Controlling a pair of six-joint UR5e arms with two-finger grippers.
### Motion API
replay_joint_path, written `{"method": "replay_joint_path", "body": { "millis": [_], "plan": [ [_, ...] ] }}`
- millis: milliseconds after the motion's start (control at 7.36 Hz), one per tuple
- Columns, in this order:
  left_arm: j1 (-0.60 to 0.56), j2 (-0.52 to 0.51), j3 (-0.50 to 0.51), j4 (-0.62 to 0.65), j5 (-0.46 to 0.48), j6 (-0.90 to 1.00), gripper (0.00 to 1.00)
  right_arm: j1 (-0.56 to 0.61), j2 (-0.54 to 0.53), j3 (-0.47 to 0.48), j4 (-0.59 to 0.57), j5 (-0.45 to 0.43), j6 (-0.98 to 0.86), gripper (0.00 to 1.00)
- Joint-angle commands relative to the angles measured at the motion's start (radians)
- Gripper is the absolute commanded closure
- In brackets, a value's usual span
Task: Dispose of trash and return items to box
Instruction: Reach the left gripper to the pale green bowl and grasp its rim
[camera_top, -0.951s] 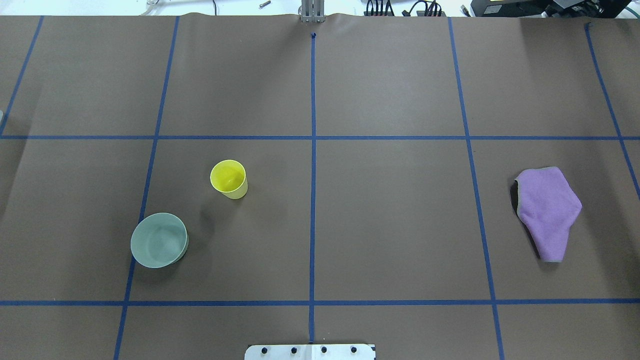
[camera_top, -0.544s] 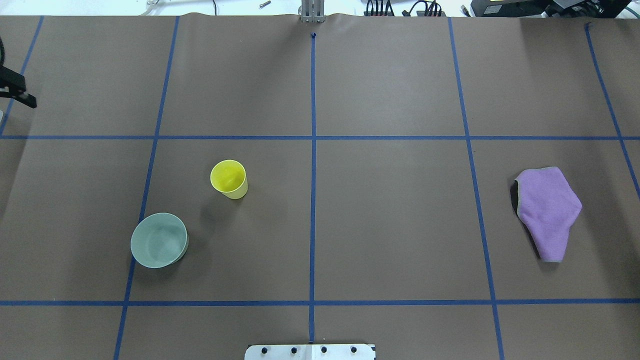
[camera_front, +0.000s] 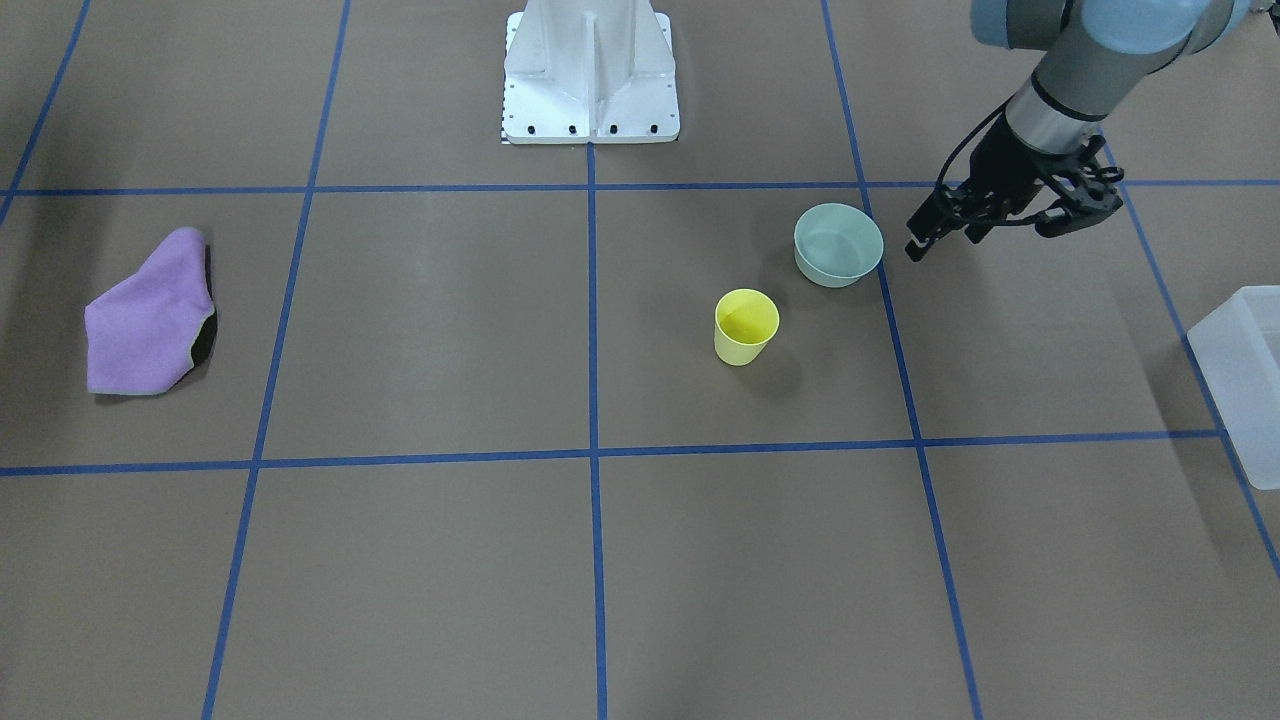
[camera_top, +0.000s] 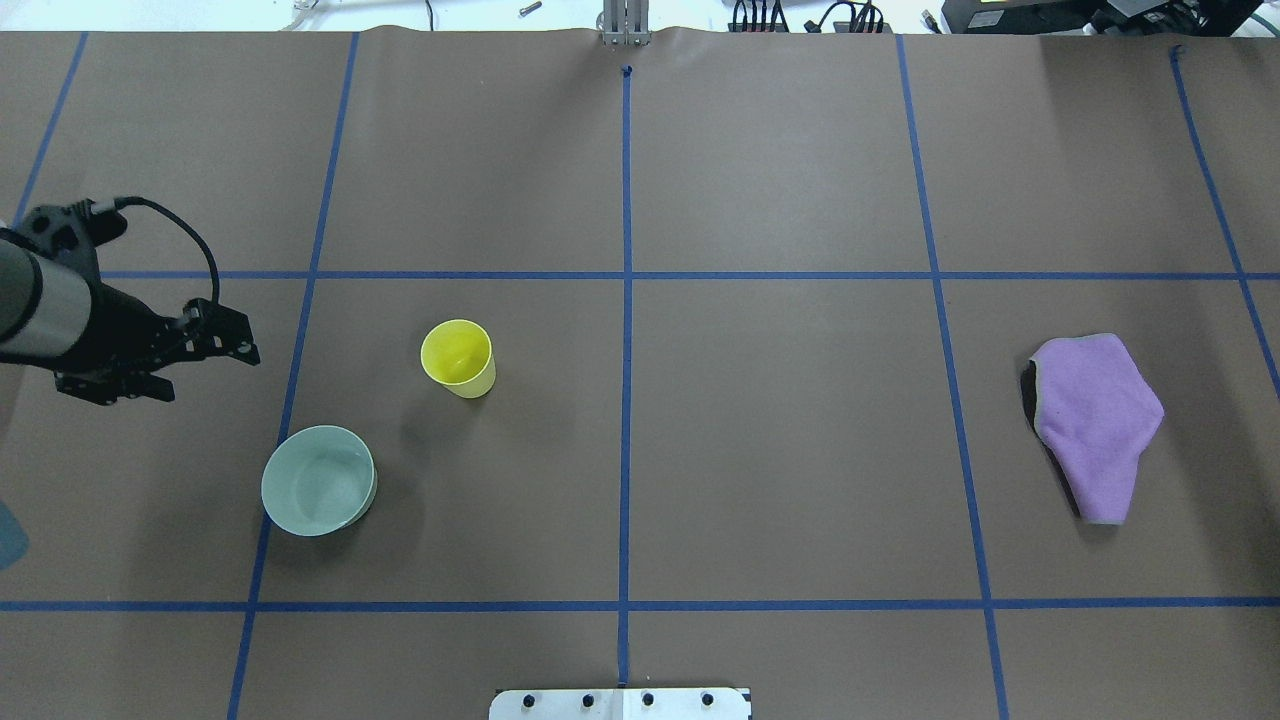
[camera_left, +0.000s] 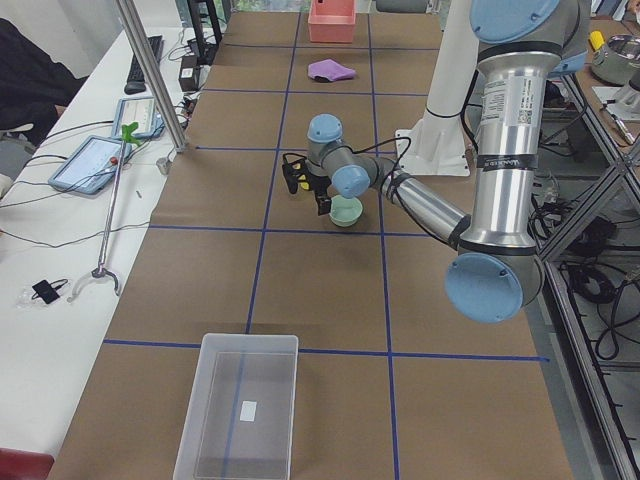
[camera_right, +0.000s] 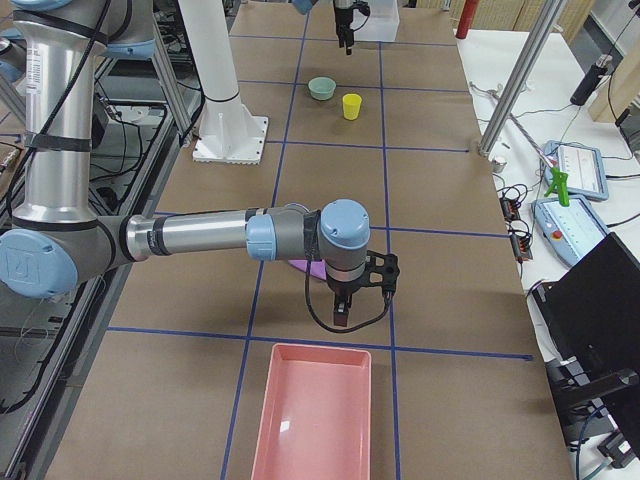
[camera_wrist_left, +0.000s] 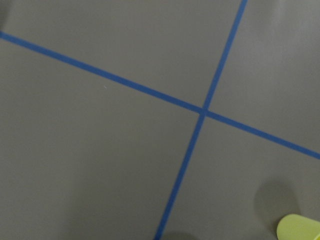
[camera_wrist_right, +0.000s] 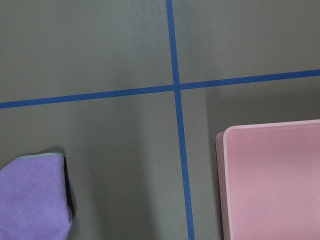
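The pale mint-green bowl stands upright on the table's left half, also in the front view. The yellow cup stands upright beyond and to the right of it, also in the front view; its rim shows at the left wrist view's corner. My left gripper hovers left of and beyond the bowl, jaws apart and empty, also in the front view. The translucent box sits at the table's left end. My right gripper shows only in the right side view; it is open and empty.
A purple cloth lies on the right half, also in the right wrist view. A pink tray sits at the table's right end, beside the right gripper. The white pedestal stands at the robot's edge.
My left arm has come in from the left edge and moved nearer and rightward, toward the bowl. The bowl, cup and cloth have not moved.
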Motion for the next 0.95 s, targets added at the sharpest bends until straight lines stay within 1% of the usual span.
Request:
{"method": "replay_joint_path", "body": {
  "millis": [0,136,544,680,816],
  "plan": [
    [0.141,0.020,0.001,-0.039,0.090,-0.067,0.02,-0.001,0.000,-0.002,-0.002,0.001,0.002,0.00],
    [0.177,0.020,0.012,-0.039,0.091,-0.067,0.02,-0.001,0.002,-0.002,-0.002,0.001,0.002,0.00],
    [0.224,0.021,0.058,-0.040,0.111,-0.066,0.02,-0.001,0.002,-0.003,-0.003,0.000,0.003,0.00],
    [0.255,0.018,0.072,-0.040,0.139,-0.066,0.03,-0.001,0.002,-0.003,-0.003,0.001,0.009,0.00],
    [0.268,0.012,0.081,-0.040,0.145,-0.067,0.14,-0.001,0.002,-0.003,-0.002,0.001,0.009,0.00]
  ]
}}
